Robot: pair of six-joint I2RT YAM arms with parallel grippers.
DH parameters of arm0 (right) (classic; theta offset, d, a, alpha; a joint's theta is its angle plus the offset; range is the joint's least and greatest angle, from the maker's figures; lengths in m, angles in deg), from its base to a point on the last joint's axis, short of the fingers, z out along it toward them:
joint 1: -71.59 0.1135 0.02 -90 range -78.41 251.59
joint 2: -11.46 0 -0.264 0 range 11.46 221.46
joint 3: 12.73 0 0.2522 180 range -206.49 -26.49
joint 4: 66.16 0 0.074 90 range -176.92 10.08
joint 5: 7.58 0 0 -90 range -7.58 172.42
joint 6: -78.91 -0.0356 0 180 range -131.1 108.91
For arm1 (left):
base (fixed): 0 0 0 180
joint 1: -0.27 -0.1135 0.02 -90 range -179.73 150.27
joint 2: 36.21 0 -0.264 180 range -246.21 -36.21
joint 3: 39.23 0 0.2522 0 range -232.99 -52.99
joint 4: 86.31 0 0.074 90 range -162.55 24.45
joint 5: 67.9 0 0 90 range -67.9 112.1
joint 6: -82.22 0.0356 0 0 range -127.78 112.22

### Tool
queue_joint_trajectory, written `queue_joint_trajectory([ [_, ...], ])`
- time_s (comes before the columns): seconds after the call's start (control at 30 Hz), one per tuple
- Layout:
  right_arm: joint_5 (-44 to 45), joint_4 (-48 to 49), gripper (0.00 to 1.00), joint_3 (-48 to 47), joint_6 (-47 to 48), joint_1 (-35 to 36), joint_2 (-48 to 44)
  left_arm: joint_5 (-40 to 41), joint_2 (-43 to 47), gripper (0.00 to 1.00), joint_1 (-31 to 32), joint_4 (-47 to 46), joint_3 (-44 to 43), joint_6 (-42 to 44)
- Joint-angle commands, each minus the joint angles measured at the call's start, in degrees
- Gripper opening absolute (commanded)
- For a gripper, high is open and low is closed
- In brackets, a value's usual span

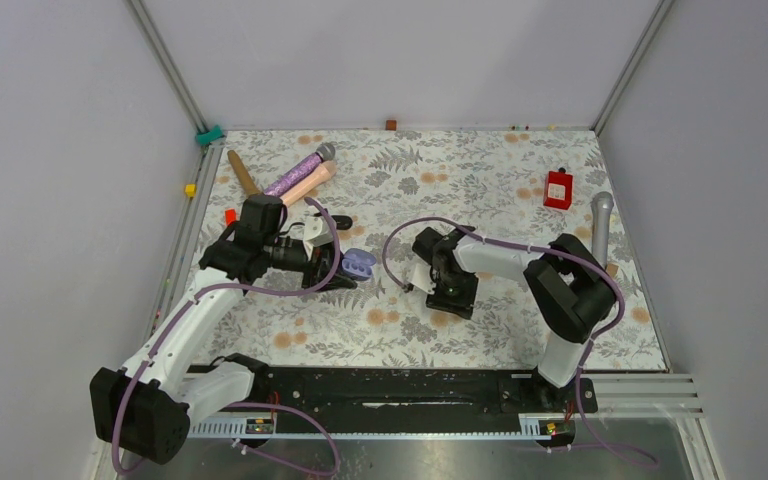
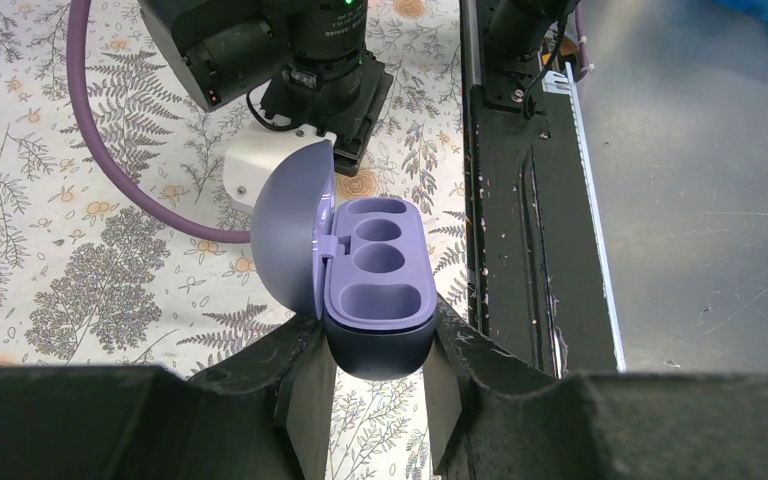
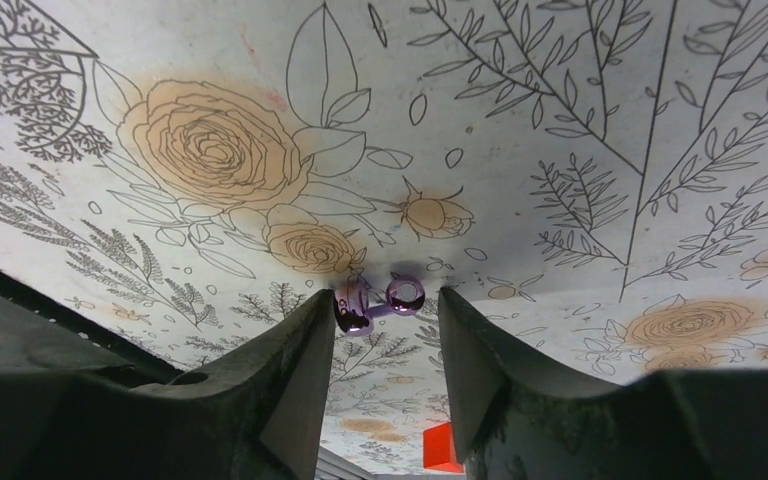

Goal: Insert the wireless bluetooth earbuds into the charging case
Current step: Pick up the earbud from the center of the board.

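1. Left claw [image 2: 378, 355]: pinching the charging case [image 2: 375, 285] by its dark lower body, one finger on each side
2. Case is purple with the lid swung open to the side. Four recesses in the top face show in the left wrist view
3. In the top view the case [image 1: 358, 263] sits at the tip of the left arm, over the floral tabletop [image 1: 480, 170], left of centre
4. Right claw [image 3: 387, 318]: spread, pointed down at the tabletop close up
5. Purple earbud [image 3: 365, 303], glossy, sits right between the right claw's fingertips. It touches the finger [image 3: 300, 360] on the image left, with a small gap to the other one
6. That earbud rests on the tabletop
7. The two arms' tips are near each other mid-tabletop, not touching
8. Elsewhere: purple microphone [image 1: 298, 172] at far left, grey microphone [image 1: 601, 225] and red box [image 1: 558, 188] at far right, all well apart from both claws
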Motion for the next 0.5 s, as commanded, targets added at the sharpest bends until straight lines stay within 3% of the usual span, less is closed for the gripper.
queue_joint_trajectory([
  [0.0,2.55,1.25,0.48,-0.23,-1.31,1.76,0.65,-2.49,0.88,0.00,-0.44,-2.21,-0.10,0.65],
  [0.27,3.36,1.93,0.33,-0.87,-2.00,2.90,-0.69,-2.58,0.73,0.00,-0.44,-2.28,-0.10,0.63],
  [0.47,3.46,0.76,0.30,-6.80,-1.45,3.95,-1.13,-2.37,0.36,0.00,-0.45,-2.25,-0.27,0.47],
])
